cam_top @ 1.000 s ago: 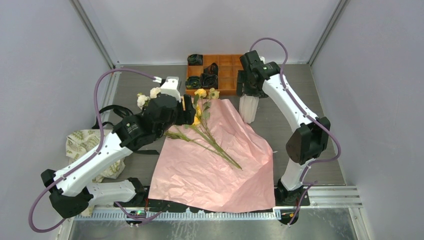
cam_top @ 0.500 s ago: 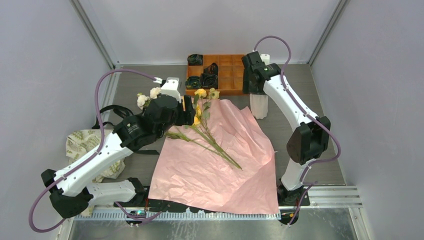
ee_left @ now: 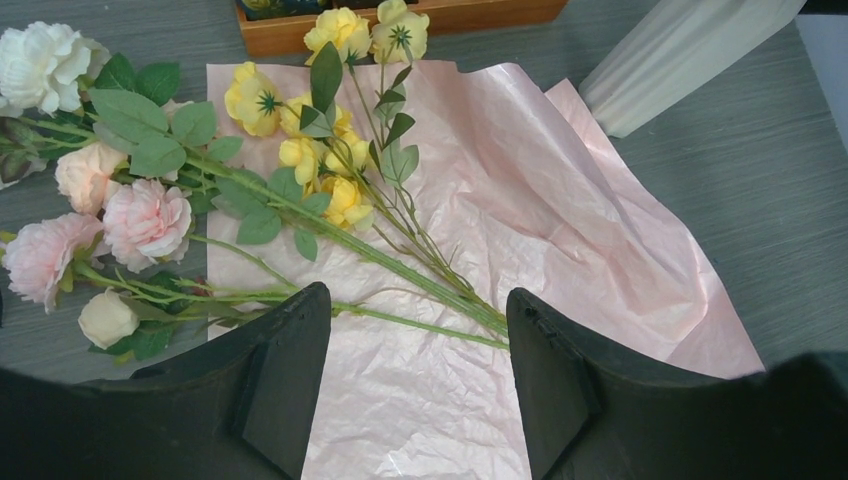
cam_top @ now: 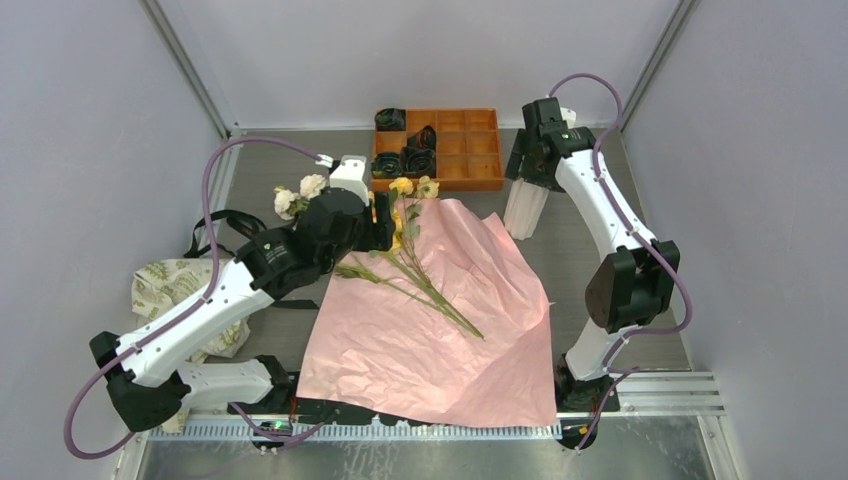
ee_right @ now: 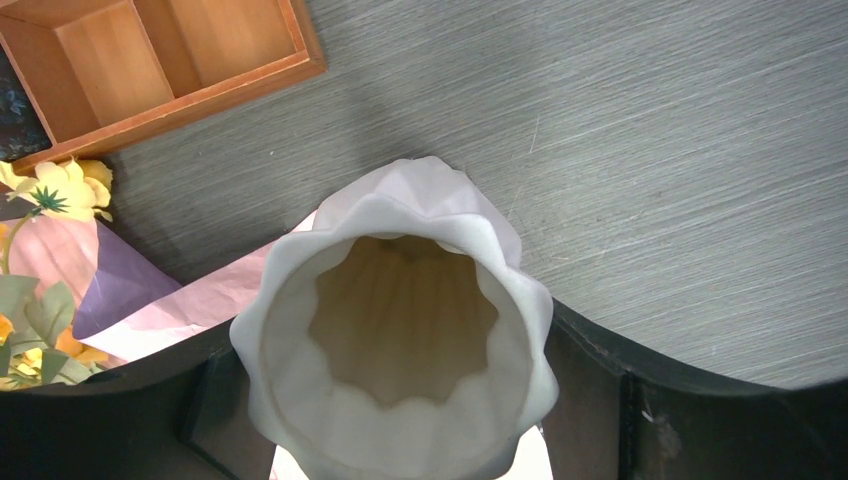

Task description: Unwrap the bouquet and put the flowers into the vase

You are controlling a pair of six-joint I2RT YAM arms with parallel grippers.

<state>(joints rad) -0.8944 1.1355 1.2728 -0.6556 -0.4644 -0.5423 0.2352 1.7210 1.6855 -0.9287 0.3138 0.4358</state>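
Observation:
The bouquet lies unwrapped: its pink paper (cam_top: 430,340) (ee_left: 560,230) is spread flat, with the flowers (cam_top: 410,270) on its far left part. Yellow blooms (ee_left: 300,150) point toward the tray. Pink and white blooms (ee_left: 145,220) lie off the sheet's left edge. My left gripper (cam_top: 385,225) (ee_left: 417,300) hangs open high above the green stems (ee_left: 420,260), holding nothing. The white ribbed vase (cam_top: 525,205) (ee_right: 400,330) stands tilted at the paper's far right corner. My right gripper (cam_top: 528,175) (ee_right: 400,380) is shut on the vase at its scalloped rim, a finger on each side.
An orange compartment tray (cam_top: 470,150) with dark rosettes (cam_top: 415,155) sits at the back. Beige patterned crumpled paper (cam_top: 170,285) lies at the left beside my left arm, with a black ribbon (cam_top: 225,220) near it. Grey walls close in both sides.
My right gripper has carried the vase to the right, away from the tray's front toward the right wall. The left gripper has stayed over the stems.

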